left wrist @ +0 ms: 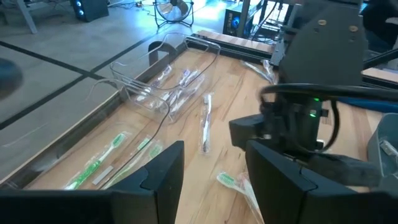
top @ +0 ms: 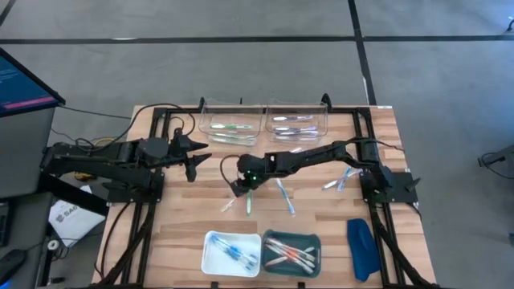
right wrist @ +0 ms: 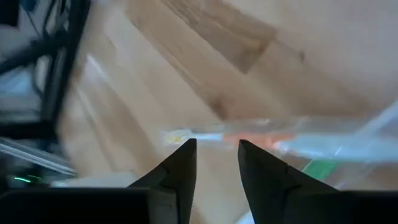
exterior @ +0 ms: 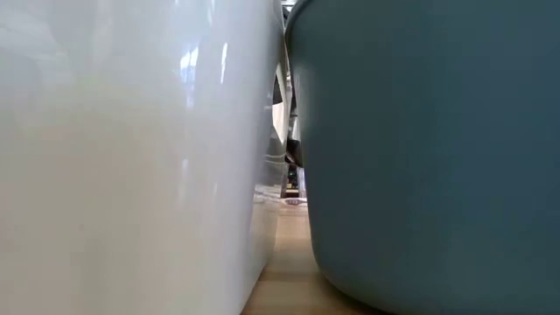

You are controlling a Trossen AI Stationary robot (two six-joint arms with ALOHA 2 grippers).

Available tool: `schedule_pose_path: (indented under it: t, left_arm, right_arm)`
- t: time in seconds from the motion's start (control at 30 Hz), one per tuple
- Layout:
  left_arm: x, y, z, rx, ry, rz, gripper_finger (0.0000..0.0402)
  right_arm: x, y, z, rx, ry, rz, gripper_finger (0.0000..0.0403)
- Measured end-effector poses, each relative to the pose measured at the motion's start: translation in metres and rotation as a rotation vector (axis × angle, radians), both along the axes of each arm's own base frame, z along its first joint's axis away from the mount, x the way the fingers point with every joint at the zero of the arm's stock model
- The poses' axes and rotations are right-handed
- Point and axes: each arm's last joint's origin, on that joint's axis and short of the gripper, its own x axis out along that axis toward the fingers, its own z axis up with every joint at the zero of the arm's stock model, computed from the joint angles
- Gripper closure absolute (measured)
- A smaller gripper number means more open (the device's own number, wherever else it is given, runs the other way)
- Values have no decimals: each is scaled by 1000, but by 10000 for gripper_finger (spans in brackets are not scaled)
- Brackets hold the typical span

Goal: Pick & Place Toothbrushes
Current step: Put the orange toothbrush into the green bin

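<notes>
At the table's near edge stand a white tray (top: 210, 258) holding blue toothbrushes (top: 234, 254) and a teal tray (top: 315, 242) holding pink/orange ones (top: 287, 255); in the low view these two fill the picture. Mid-table, the right gripper (top: 240, 189) is lowered over loose wrapped toothbrushes (top: 285, 197); in its wrist view the fingers (right wrist: 180, 171) stand parted just before an orange-handled wrapped toothbrush (right wrist: 249, 140), with nothing held yet. The step in hand appears to be the pick. The next move calls for bracketing the thin stick squarely and closing, then carrying it probably to the teal tray. The left gripper (top: 193, 167) waits near the left edge, partly open and empty. Farthest, two clear bins (top: 233, 136) hold further toothbrushes.
</notes>
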Motion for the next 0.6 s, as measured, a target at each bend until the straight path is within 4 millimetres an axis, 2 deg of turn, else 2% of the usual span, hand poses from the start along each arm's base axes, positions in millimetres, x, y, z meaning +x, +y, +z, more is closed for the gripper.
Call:
schedule_pose_path:
  t: [0.17, 0.27, 0.4, 0.6]
  left_arm:
    - [0, 0, 0, 0, 0, 0, 234]
    - [0, 0, 0, 0, 0, 0, 234]
    - [0, 0, 0, 0, 0, 0, 234]
    - [0, 0, 0, 0, 0, 0, 234]
  right_arm:
    - [0, 3, 0, -201, -14, 6, 310]
    - [0, 4, -1, -215, -5, -53, 336]
    - [0, 10, 0, -254, -8, -70, 390]
    - [1, 28, 1, -270, -38, -62, 397]
